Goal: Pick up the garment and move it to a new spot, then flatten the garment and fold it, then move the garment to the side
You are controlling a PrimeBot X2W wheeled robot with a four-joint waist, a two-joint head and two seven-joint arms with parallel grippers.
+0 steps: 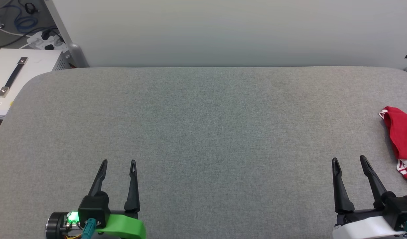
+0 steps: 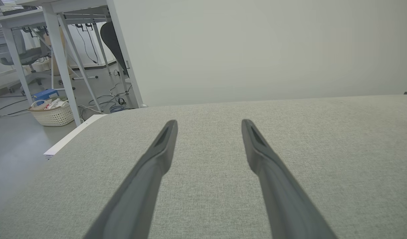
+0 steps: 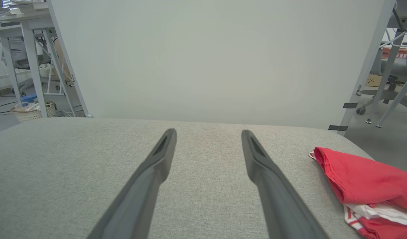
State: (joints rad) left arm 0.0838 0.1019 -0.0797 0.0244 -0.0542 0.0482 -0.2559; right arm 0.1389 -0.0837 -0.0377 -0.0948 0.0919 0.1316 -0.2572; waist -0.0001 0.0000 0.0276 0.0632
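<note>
Grey woven fabric covers the desk (image 1: 203,109), and both grippers are seen low at its near side in the head view. The left gripper (image 1: 118,161) is held wide open, its two dark fingers (image 1: 98,186) spread and pointing toward the pale wall panel (image 1: 223,33); nothing is gripped between them. In the left wrist view the left gripper (image 2: 209,122) is shown the same way, with bare grey cover between its fingers. The fingertips are held well above the cover.

The right gripper (image 1: 348,158) is likewise spread fully open and nothing is held in it. In the right wrist view the right gripper (image 3: 209,131) is seen pointing across bare cover toward the panel.

The garment (image 1: 402,136) is found folded at the far right of the desk, cut off by the head view's right border, beyond and to the right of the right gripper and apart from it. In the right wrist view the garment (image 3: 366,179) is seen as a folded red stack with white cloth and red-white striped trim at its near end, lying to the right of the right-hand finger (image 3: 276,192) without being touched by it.

A white case (image 1: 17,76) with a dark handle is placed beside the desk's far left corner, and a pale woven basket (image 2: 52,114) is set on the floor past that side.
</note>
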